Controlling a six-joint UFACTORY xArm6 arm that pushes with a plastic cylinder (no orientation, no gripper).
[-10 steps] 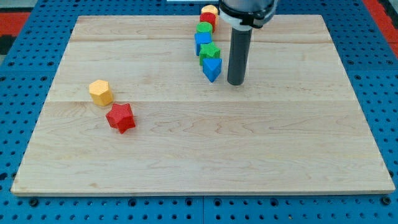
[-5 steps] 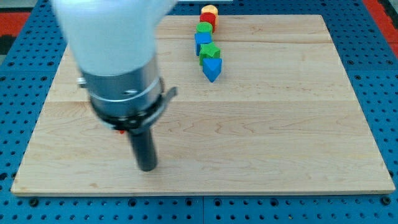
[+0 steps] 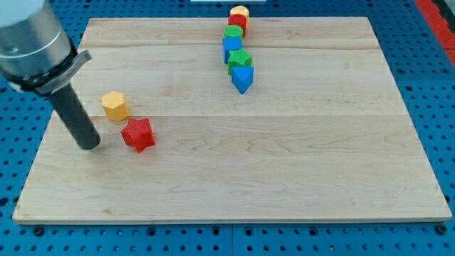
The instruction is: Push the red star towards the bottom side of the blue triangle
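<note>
The red star (image 3: 138,134) lies on the wooden board (image 3: 298,171) at the view's left. The blue triangle (image 3: 242,78) lies toward the view's top centre, at the lower end of a column of blocks. My tip (image 3: 90,146) rests on the board just left of the red star, a small gap apart, and below-left of a yellow hexagon block (image 3: 114,105). The rod leans up to the view's upper left.
Above the blue triangle runs a column: a green star (image 3: 239,59), a blue block (image 3: 232,46), a green block (image 3: 234,32), a red block (image 3: 238,22) and a yellow block (image 3: 240,11). The board's left edge is near my tip.
My tip has swept from beside the blue triangle across the board to the view's left, passing below the red star, and now stands left of it. No block has moved.
</note>
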